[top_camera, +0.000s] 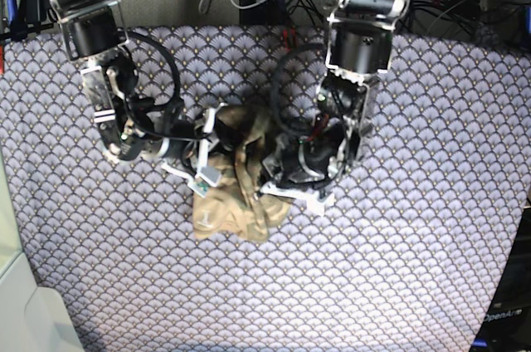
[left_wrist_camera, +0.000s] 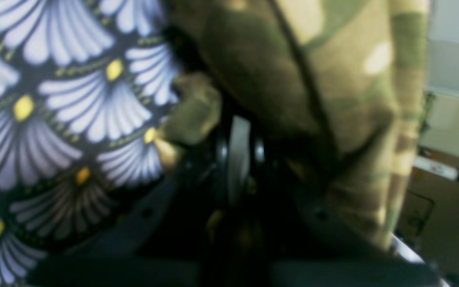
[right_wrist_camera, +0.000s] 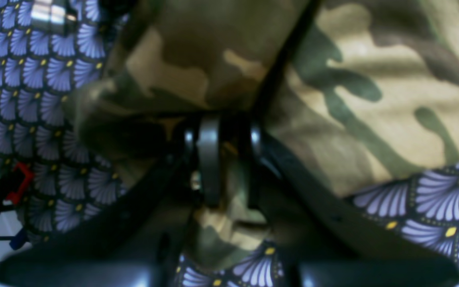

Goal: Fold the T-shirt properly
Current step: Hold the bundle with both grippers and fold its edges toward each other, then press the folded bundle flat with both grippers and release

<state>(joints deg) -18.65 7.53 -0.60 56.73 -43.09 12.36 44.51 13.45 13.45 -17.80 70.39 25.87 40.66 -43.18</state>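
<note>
The left gripper (left_wrist_camera: 239,159) is clenched on a fold of the T-shirt (top_camera: 236,194); the right gripper (right_wrist_camera: 221,159) grasps cloth of the same T-shirt between its jaws. The camouflage garment lies bunched between both arms, near the middle of the tabletop (top_camera: 415,269), nearer its far edge, on the scallop-patterned cloth (top_camera: 99,269)

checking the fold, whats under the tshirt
Under the bunched T-shirt only the purple scallop-patterned table cloth shows around its edges. Whatever lies beneath the heap itself is covered.
</note>
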